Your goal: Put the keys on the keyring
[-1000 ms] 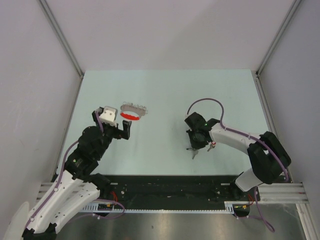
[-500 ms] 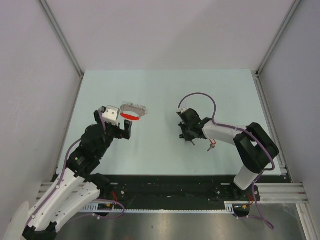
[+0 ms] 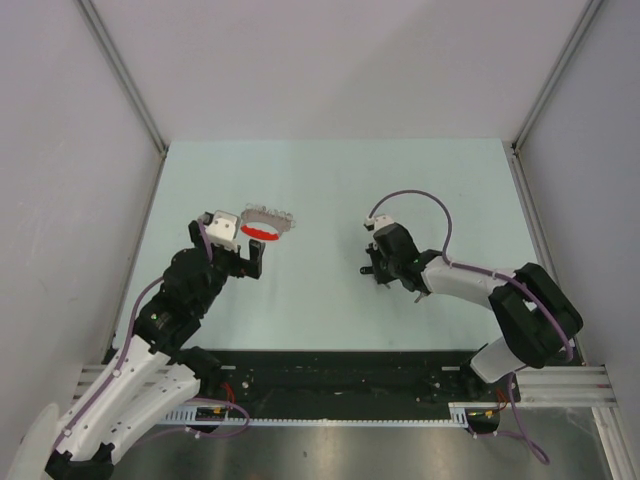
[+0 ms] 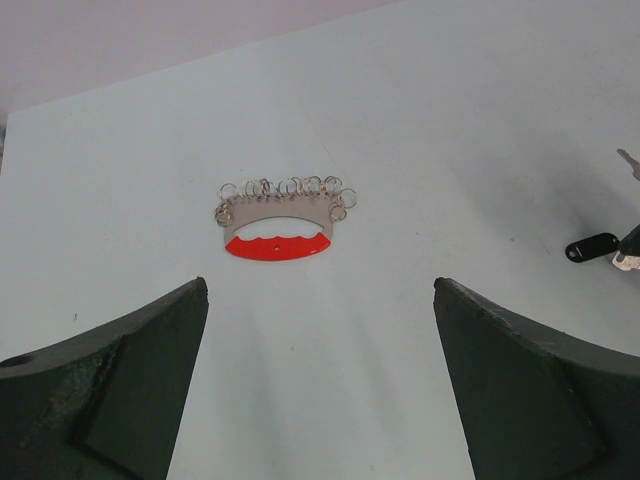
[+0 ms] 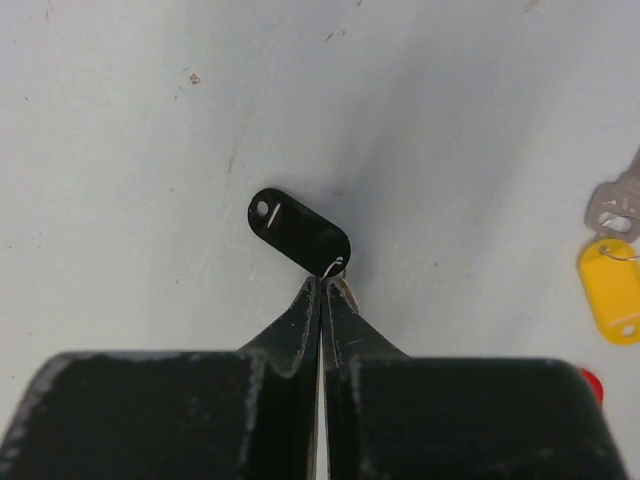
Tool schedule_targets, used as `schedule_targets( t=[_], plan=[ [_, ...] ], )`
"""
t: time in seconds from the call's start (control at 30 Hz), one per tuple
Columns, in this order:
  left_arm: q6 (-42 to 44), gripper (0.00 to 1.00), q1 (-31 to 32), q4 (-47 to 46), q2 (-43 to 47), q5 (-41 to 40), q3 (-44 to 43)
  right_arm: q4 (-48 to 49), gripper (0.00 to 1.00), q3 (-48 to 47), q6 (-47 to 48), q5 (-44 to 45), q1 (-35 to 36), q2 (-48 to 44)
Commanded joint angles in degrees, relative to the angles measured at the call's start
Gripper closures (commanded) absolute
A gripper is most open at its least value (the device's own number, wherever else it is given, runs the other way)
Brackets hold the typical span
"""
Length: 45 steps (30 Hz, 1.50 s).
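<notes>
The keyring point(image 4: 283, 215), a red arc below a row of small metal rings, lies flat on the table just ahead of my left gripper point(image 4: 320, 290), which is open and holds nothing. From above, the keyring point(image 3: 267, 222) sits up and right of the left gripper point(image 3: 245, 248). My right gripper point(image 5: 322, 282) is shut on the black key point(image 5: 298, 230), whose black plastic head sticks out past the fingertips. In the top view the right gripper point(image 3: 374, 270) is at mid-table, well right of the keyring. A yellow key point(image 5: 612, 300) lies to the right of the right gripper.
A sliver of a red key head point(image 5: 591, 384) shows at the right edge by the right finger. From the left wrist, the black key head point(image 4: 592, 246) and a silver key blade point(image 4: 628, 160) appear far right. Grey walls enclose the table point(image 3: 330, 180) on three sides.
The right gripper has swung away from the key pile toward the table's middle, carrying the black key, then settled slightly right. The left arm has barely moved.
</notes>
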State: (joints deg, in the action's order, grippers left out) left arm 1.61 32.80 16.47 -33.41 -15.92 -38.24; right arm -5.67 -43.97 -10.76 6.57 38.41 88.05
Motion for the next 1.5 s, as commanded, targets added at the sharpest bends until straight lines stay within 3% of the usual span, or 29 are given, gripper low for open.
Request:
schedule_targets(
  t=[0.0, 0.2, 0.43, 1.1, 1.3, 1.47],
  plan=[
    [0.8, 0.00, -0.5, -1.6, -0.3, -0.6, 0.1, 3.6, 1.00, 0.9, -0.1, 0.2, -1.5, -3.4],
    [0.9, 0.00, -0.5, -1.4, -0.5, -0.8, 0.2, 5.2, 1.00, 2.9, -0.4, -0.1, -3.0, -3.3],
    [0.8, 0.00, -0.5, -1.4, -0.8, -0.8, 0.2, 9.9, 1.00, 4.9, 0.0, -8.8, -4.4, -5.3],
    [1.6, 0.00, -0.5, -2.7, 0.2, 0.9, 0.9, -6.6, 1.00, 10.4, -6.7, -6.6, -2.6, -29.8],
    [2.2, 0.00, -0.5, -2.9, 0.3, 1.2, 1.0, -12.4, 1.00, 10.7, -9.8, -6.6, -1.2, -33.6],
    [2.2, 0.00, -0.5, -2.8, 0.2, 1.7, 0.9, -11.7, 1.00, 10.9, -9.0, -6.6, -1.3, -32.8]
  ],
)
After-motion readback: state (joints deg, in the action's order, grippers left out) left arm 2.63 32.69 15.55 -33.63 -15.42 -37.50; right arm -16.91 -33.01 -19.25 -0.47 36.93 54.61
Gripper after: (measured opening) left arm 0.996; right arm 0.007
